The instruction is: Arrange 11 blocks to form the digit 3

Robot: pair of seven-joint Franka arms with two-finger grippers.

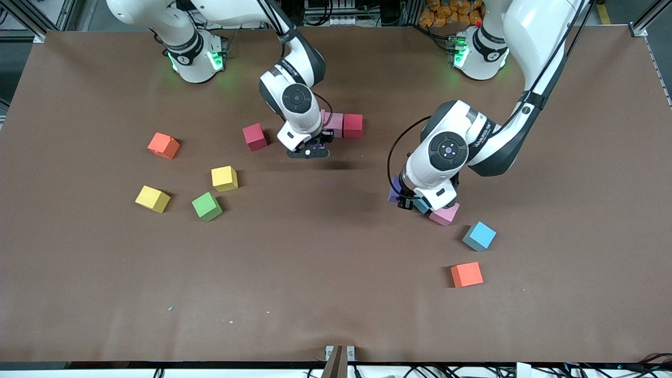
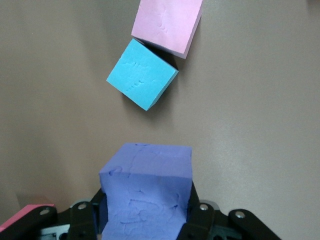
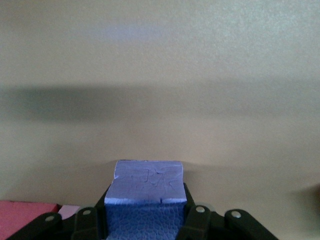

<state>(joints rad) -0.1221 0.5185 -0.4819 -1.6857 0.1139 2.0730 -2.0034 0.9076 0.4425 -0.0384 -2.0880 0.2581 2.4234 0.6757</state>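
Both arms mid-build, each gripper clamped on a purple cube, digit 3 barely started

Right gripper (image 1: 310, 151) grasped a purple block (image 3: 145, 192) low over the bench (image 1: 325, 294), right beside the short row of a pink cube (image 1: 334, 124) touching a crimson cube (image 1: 353, 125); likely placing it next to that row, so next move called for squaring it flush against the pink one. Left gripper (image 1: 412, 203) clenched the other purple block (image 2: 147, 192) just beside a light blue cube (image 2: 142, 74) and a pink cube (image 2: 167, 24), which touched at a corner. Loose blocks well apart: crimson cube (image 1: 255, 137), yellow cube (image 1: 224, 178), second yellow cube (image 1: 153, 199), green cube (image 1: 207, 206), second light blue cube (image 1: 479, 235). Orange cubes (image 1: 164, 145) and (image 1: 466, 274) not needed. Nothing obviously blocked either arm
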